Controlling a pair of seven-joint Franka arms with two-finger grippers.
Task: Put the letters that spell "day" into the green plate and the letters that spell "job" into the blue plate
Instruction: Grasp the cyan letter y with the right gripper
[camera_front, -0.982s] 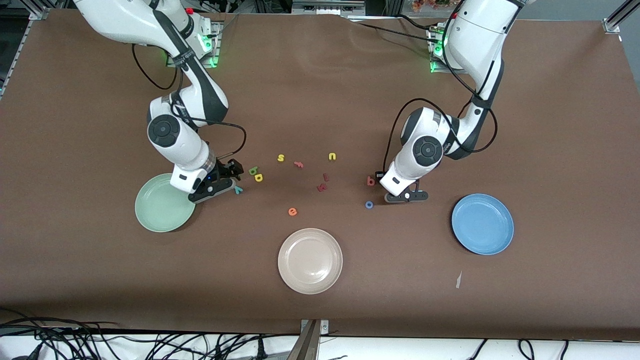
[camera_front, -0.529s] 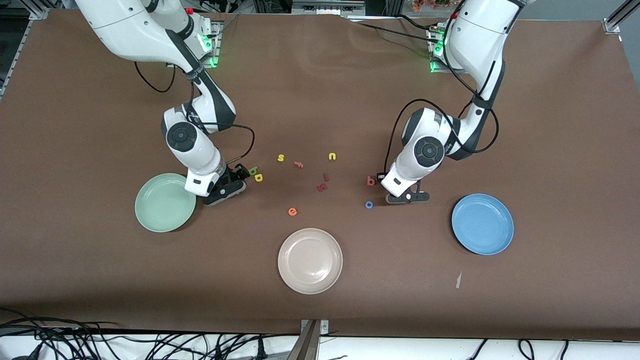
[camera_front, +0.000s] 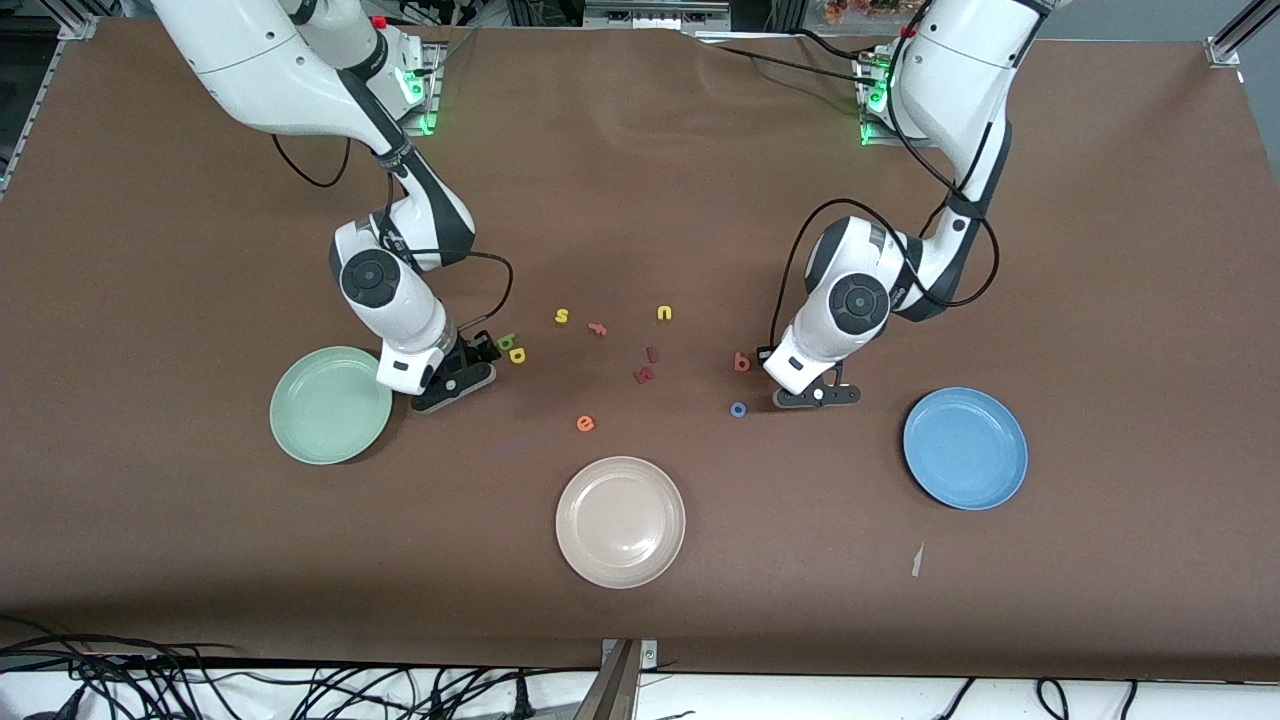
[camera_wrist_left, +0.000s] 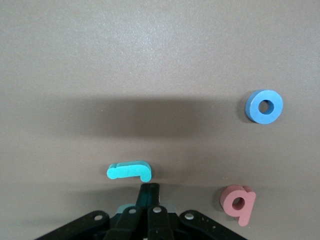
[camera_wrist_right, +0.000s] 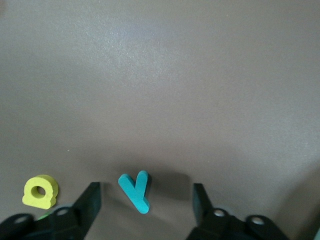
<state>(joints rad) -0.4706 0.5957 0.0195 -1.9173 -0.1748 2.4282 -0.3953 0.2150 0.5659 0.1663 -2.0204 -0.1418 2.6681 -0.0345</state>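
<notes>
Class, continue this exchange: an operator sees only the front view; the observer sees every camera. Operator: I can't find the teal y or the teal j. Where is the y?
Observer: The teal y lies flat on the table between the right gripper's open fingers, untouched.
Operator: And the j?
Observer: The teal j lies on the table right at the left gripper's shut tips; whether it is pinched, I cannot tell.

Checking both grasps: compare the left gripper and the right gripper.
The left gripper is shut, with the teal "j" just ahead of its tips. The right gripper's fingers stand apart, straddling the teal "y". Both are down at the table beside the letters.
</notes>
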